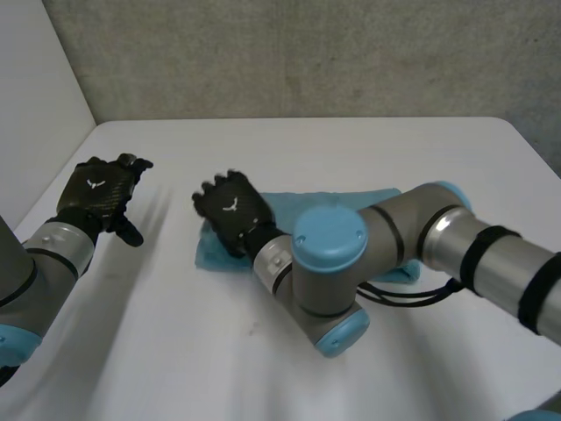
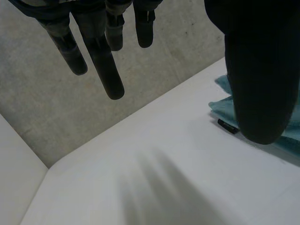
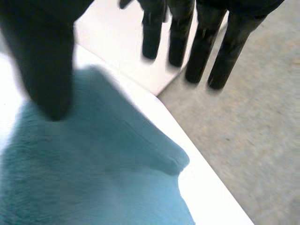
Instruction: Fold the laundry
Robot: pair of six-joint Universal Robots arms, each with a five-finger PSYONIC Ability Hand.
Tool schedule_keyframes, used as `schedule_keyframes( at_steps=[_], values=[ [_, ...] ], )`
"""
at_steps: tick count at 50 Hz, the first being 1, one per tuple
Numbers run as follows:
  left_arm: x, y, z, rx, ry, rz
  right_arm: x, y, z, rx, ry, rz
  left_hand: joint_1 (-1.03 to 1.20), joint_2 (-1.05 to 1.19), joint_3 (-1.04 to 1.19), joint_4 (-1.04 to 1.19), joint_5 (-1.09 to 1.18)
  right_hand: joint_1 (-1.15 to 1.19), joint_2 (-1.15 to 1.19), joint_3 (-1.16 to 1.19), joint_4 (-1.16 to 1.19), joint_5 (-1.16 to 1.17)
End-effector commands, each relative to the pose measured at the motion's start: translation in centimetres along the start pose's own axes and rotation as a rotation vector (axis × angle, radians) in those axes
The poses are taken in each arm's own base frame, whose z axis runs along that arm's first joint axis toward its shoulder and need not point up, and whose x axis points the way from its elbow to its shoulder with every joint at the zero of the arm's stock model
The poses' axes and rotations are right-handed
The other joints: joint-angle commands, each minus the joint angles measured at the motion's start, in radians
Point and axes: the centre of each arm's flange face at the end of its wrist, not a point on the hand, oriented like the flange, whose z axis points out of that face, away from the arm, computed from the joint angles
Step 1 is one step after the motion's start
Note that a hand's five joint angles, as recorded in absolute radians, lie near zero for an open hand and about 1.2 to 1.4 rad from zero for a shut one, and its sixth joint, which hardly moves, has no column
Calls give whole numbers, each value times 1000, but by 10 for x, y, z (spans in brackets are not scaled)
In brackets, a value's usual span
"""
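Towel (image 1: 342,200) lies folded on tabletop (image 1: 307,145). Right robot hand (image 1: 232,210) spread above one end, holding nothing; left robot hand (image 1: 96,193) spread, well apart. I judge folding nearly done; next I'd press it flat.

Count by kind: towels, one, light blue (image 1: 337,199), lying right of centre. Tables, one, white (image 1: 351,145). Robot arms, two: left arm (image 1: 39,259) at the near left, right arm (image 1: 456,250) coming in from the near right. Black hands, two: left hand (image 1: 98,191) over bare table at the left, right hand (image 1: 230,210) at the towel's left end. Small black item (image 2: 228,126) at the towel's edge, one, kind not readable
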Motion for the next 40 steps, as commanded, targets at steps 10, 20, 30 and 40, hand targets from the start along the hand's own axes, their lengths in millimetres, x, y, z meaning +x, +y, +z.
schedule_keyframes(
  at_steps=[10, 20, 30, 40],
  values=[
    [40, -37, 8, 125, 118, 26, 141, 29, -102, -425, 349, 352, -32, -21, -477, -28, -36, -223, -371, -382, -382, -395],
    [83, -28, 38, 86, 232, 24, 151, 86, -145, -552, 387, 460, -26, -15, -471, -22, -30, -70, -217, -228, -228, -241],
    [85, -11, 51, -1, 210, 16, 178, 108, -154, -475, 511, 388, -26, -15, -471, -22, -30, 998, 851, 840, 840, 827],
    [67, -24, 28, -7, 137, 11, 201, 44, -108, -328, 490, -8, -32, -21, -477, -28, -36, 998, 851, 840, 840, 827]
  ],
)
